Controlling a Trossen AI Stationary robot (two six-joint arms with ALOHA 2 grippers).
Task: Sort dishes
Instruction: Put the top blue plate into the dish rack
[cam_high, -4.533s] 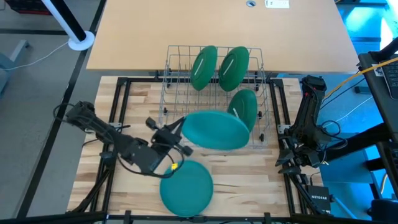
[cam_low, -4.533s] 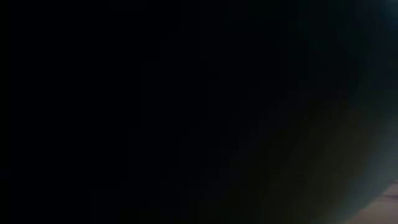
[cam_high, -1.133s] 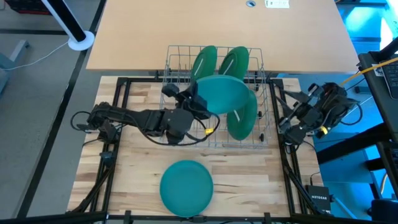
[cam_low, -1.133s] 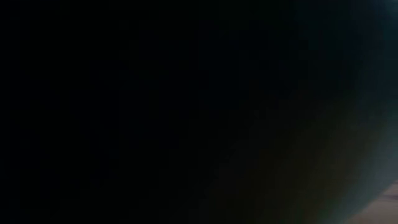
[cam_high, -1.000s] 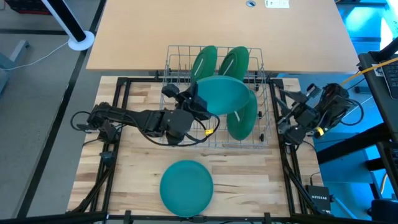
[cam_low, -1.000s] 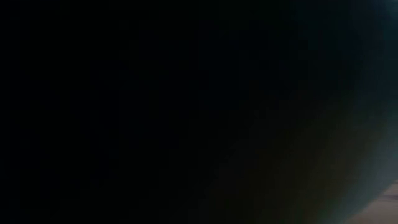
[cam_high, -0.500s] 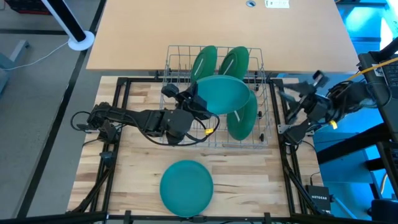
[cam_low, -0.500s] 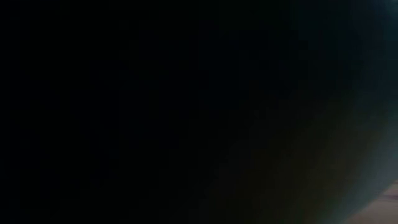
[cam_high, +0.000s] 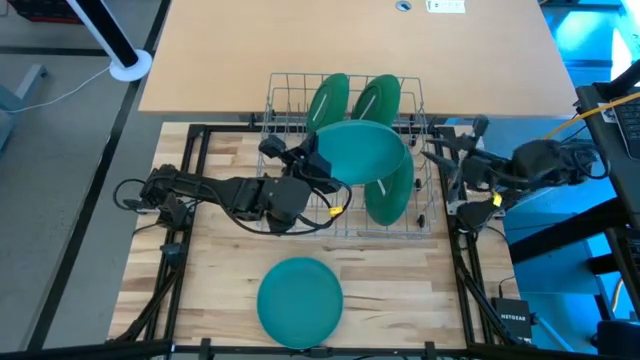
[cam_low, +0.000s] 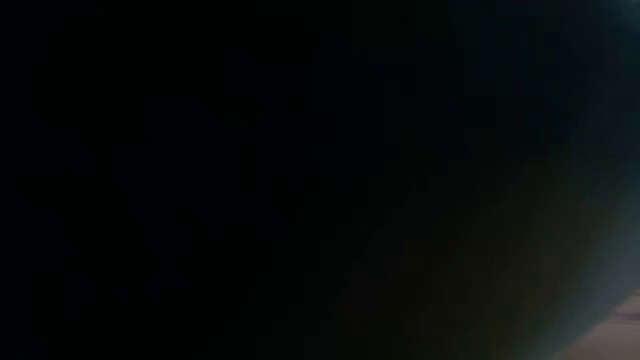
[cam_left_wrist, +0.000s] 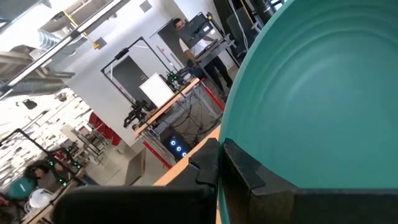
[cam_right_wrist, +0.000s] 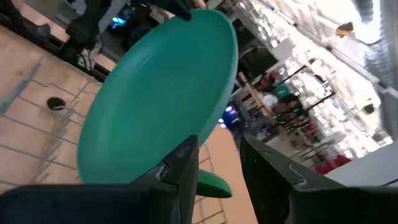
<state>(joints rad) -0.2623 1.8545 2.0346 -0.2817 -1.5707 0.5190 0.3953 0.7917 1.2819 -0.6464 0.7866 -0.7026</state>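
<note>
- High view: the left tool (cam_high: 308, 160), at the frame's centre, is clamped on the edge of a green plate (cam_high: 362, 152) held over the wire rack (cam_high: 425, 205).
- Three more plates stand on edge in the rack: two at its upper end (cam_high: 328, 100), one lower right (cam_high: 392, 195).
- A fifth plate (cam_high: 300, 300) lies flat on the counter (cam_high: 215, 290), bottom centre.
- The right tool (cam_high: 447, 158), at the rack's right edge, is partly open and holds nothing.
- Right wrist view: its fingers (cam_right_wrist: 180, 165) point at the held plate (cam_right_wrist: 158, 106).
- Advice: tip the plate upright, line its edge with a free slot, lower slowly, and release only once it is seated.
</note>
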